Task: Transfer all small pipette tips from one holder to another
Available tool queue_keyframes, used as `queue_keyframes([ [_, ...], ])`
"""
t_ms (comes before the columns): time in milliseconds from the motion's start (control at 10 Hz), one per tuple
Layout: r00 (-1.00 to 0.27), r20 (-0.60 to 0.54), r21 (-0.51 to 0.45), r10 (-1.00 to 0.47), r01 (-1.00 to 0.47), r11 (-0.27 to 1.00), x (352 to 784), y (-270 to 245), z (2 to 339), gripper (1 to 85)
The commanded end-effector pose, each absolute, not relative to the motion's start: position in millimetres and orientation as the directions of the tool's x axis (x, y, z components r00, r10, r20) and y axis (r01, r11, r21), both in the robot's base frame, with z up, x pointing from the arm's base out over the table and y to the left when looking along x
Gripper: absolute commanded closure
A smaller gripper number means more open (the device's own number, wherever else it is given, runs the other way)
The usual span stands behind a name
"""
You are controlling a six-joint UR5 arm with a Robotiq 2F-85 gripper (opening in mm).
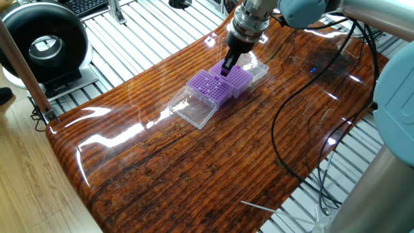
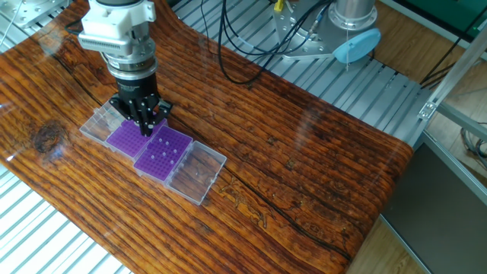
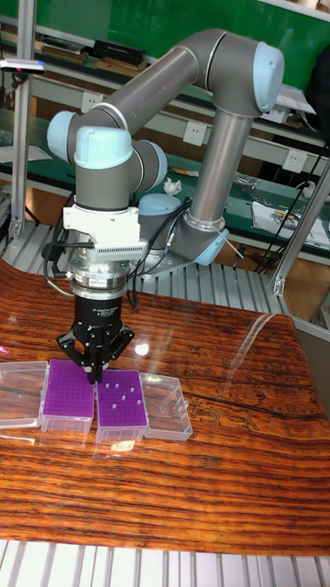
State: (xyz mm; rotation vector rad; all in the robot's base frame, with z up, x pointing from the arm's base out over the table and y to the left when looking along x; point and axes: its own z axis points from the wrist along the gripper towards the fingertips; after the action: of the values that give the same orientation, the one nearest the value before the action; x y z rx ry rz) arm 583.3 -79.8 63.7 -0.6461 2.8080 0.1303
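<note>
Tall fixed view shows the two purple racks side by side on the wooden surface (image 3: 211,495), each seated in a clear box with its lid folded flat outward. The rack with tips (image 3: 121,398) carries a small scatter of pale pipette tips (image 3: 117,394) standing in its grid; the other rack (image 3: 71,394) looks bare, as far as these views resolve the fine holes. Which rack is source and which is destination cannot be read from the pictures alone, so the count done and the count left stay a judgement: several tips sit in one rack, none plainly in its neighbour.

Over the inner edge of the bare rack, close to the seam between the two, hangs the hand (image 3: 94,374), pointing down at a slight tilt. Its fingers are drawn close together at the tips, but whether a tip is pinched between them is too small to tell in any view. From the other fixed view the same placement holds: hand (image 2: 144,127) low over the bare rack (image 2: 128,138), beside the tip-bearing one (image 2: 163,153).
</note>
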Motion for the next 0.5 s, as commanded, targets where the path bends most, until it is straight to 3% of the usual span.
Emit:
queue_keyframes([
  [0,-0.87,-0.272,0.025,-0.412,-0.434,0.901,584.9,-84.8,64.7,72.0],
  [400,-0.877,-0.26,0.024,-0.404,-0.424,0.905,580.7,-88.7,63.7,71.7],
])
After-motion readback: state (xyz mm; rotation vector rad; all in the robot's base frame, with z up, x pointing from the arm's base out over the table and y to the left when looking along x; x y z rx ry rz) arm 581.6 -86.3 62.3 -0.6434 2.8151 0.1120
